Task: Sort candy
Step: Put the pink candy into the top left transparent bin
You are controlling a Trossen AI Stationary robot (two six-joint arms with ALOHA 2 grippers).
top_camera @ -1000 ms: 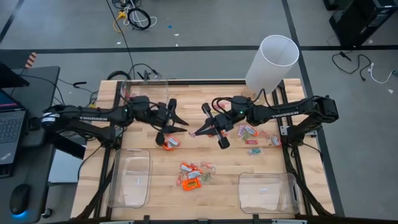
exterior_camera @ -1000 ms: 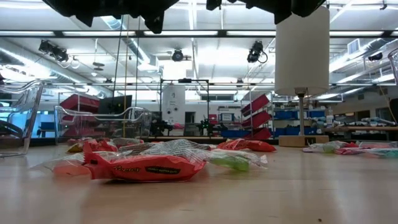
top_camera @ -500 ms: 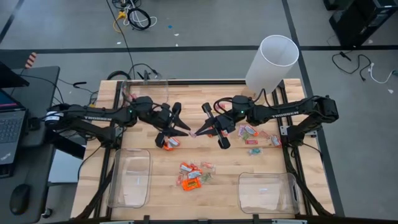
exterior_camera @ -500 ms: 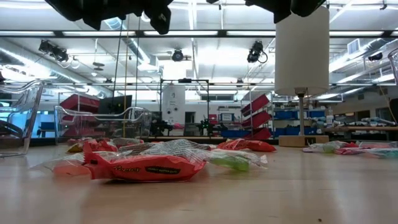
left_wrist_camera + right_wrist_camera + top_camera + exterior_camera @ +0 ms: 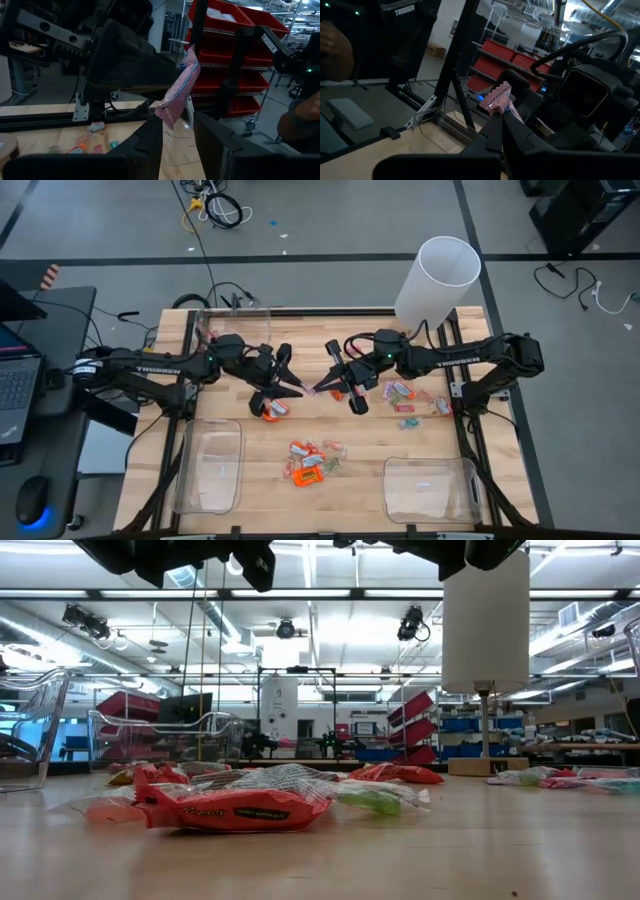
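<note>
While the two arms met mid-air over the middle of the table, here's how it all looked:

Right gripper (image 5: 318, 390): jaws were clamped shut on one end of a small pink crinkly-wrapped candy (image 5: 177, 90), which stuck out past the tips toward the other arm.

Left gripper (image 5: 297, 389): jaws stood partly open, tips just beside the free end of that pink wrapper, which hung just ahead of the gap between them. Not gripping it yet as far as I could see, looked like a handoff setting up.

Handling: I'd say the sweet was super light and floppy, the wrapper thin and slick, so it'd bend or slide if pinched only at the frilly edge. Best hold was probably the flat middle of the body, clear of the right jaws.

Other candy: a bright orange wrapped piece (image 5: 272, 409) lay on the table below the left jaws, and an orange-and-green pile (image 5: 312, 463) sat well apart from both grippers.
</note>
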